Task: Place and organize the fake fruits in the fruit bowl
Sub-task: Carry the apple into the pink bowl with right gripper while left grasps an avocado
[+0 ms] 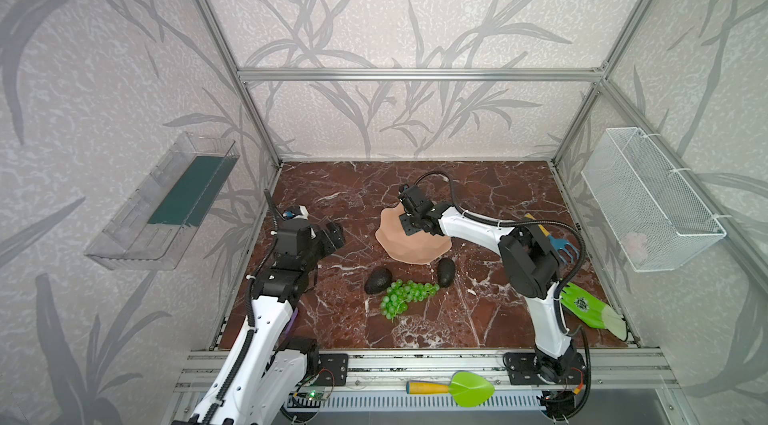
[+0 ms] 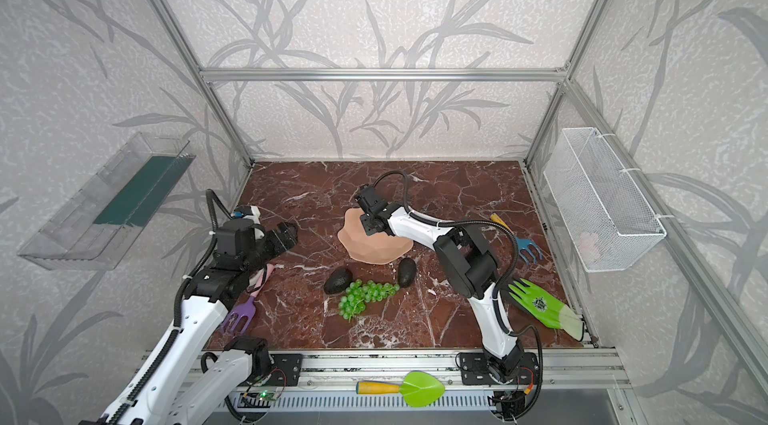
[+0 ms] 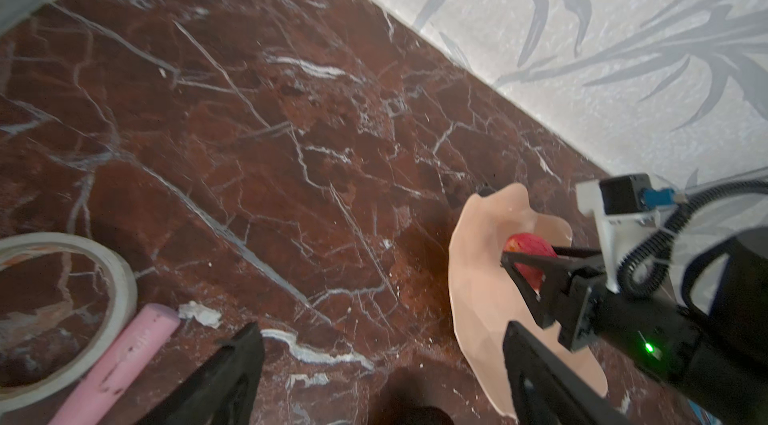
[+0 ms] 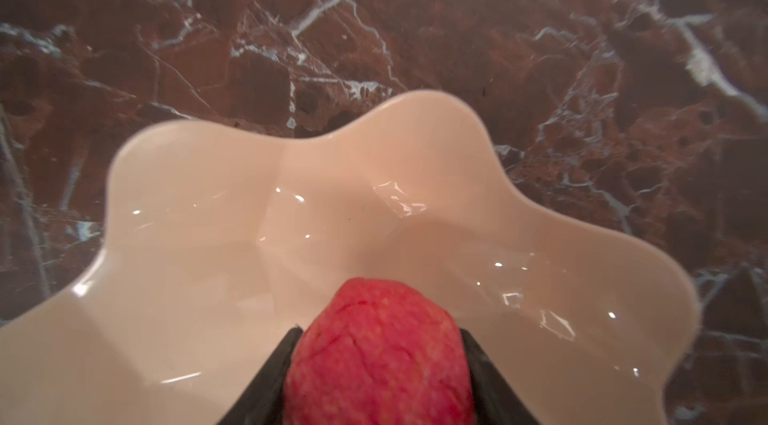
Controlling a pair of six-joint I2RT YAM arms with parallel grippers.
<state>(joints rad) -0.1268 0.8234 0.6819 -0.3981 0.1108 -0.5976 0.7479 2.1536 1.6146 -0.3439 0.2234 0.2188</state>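
Right gripper [image 4: 380,330] pinches the red fruit over the bowl [image 4: 208,178]; left gripper [image 3: 380,329] gapes empty (moving). Dropped here, it could roll off the glossy slope and out

- No words or numbers can be read anywhere.
- The green glove [image 2: 544,308] bears a dark round emblem, its lettering too small to make out.

Twin white-shelled robots: the left arm [image 1: 266,319] and right arm [image 1: 469,227] carry black joint housings and ribbed black cable conduits [image 3: 636,261]; behind the right gripper [image 4: 380,333], a green light [image 3: 647,347] glows on black casing.
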